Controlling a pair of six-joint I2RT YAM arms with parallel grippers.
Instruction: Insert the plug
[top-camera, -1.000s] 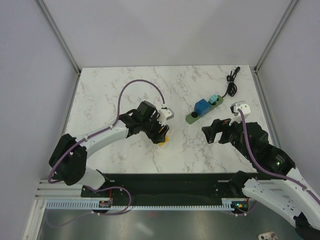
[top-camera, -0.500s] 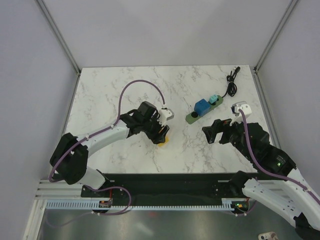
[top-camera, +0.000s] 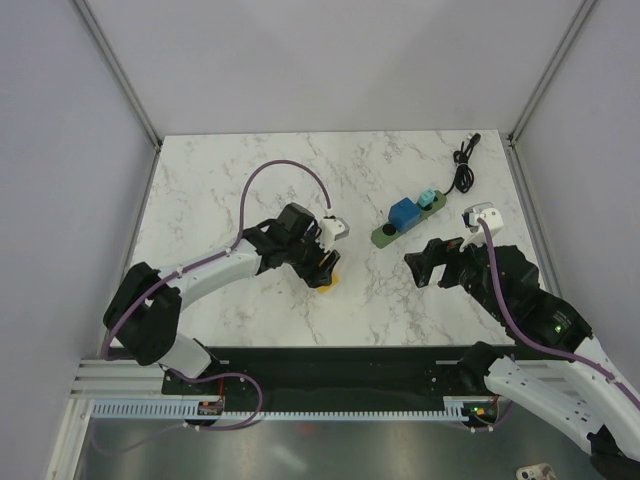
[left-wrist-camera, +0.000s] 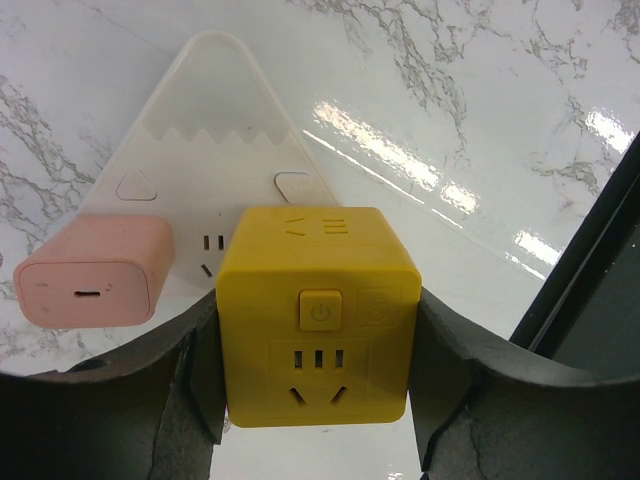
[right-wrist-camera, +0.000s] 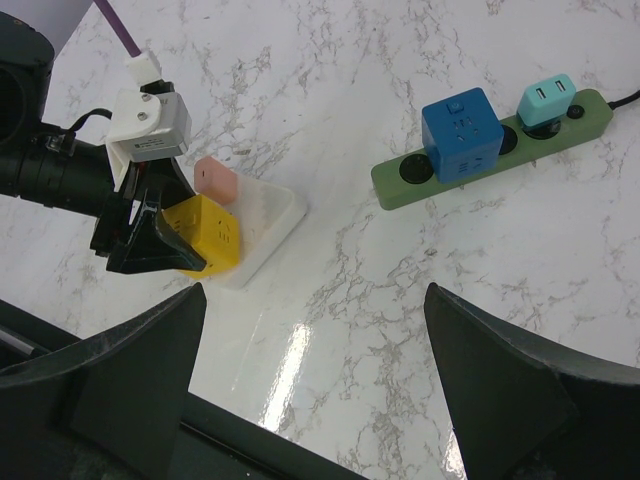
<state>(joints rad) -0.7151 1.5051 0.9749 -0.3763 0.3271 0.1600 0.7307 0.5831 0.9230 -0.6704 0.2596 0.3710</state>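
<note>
Yellow cube adapter (left-wrist-camera: 318, 315) is clamped betw. L fingers (left-wrist-camera: 195, 395) at white socket base (left-wrist-camera: 215, 120); R fingers (right-wrist-camera: 510, 390) are spread wide, nothing held, above bench (right-wrist-camera: 380, 290)

Yellow cube plug (left-wrist-camera: 317, 330), upright, against white triangular socket block (left-wrist-camera: 215, 120)

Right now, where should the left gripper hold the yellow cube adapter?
By its two plain side faces, coming from the button face, as the left gripper flanks the yellow cube adapter now. Those faces are flat and parallel. The pink charger sits close on one side.
</note>
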